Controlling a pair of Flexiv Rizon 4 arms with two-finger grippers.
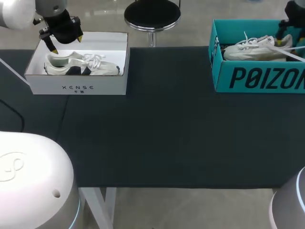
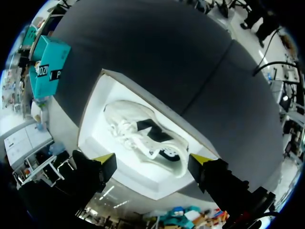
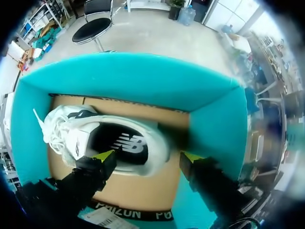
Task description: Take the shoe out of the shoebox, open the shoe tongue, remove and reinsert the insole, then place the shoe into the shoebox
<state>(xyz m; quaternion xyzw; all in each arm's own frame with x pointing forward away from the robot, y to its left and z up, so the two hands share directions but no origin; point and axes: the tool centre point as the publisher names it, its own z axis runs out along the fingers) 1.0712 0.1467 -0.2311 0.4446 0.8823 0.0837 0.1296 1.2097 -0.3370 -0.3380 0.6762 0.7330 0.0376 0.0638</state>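
Note:
A white shoebox (image 1: 78, 86) stands at the table's far left. In it lies a white shoe with dark patches (image 1: 81, 64) on its side. My left gripper (image 1: 66, 43) hangs open over the box's back left. In the left wrist view, this shoe (image 2: 143, 136) lies below and between the spread fingers of the left gripper (image 2: 153, 160), which do not touch it. A teal shoebox (image 1: 257, 78) at the far right holds a white laced shoe (image 1: 257, 47). My right gripper (image 3: 147, 156) is down inside the teal box (image 3: 124, 76), open. One fingertip is at the shoe's opening and the other is just past its heel.
A dark cloth (image 1: 167, 129) covers the table between the two boxes. The teal box's walls (image 3: 214, 124) stand close around the right gripper. My right arm (image 1: 294, 14) comes in at the far right corner.

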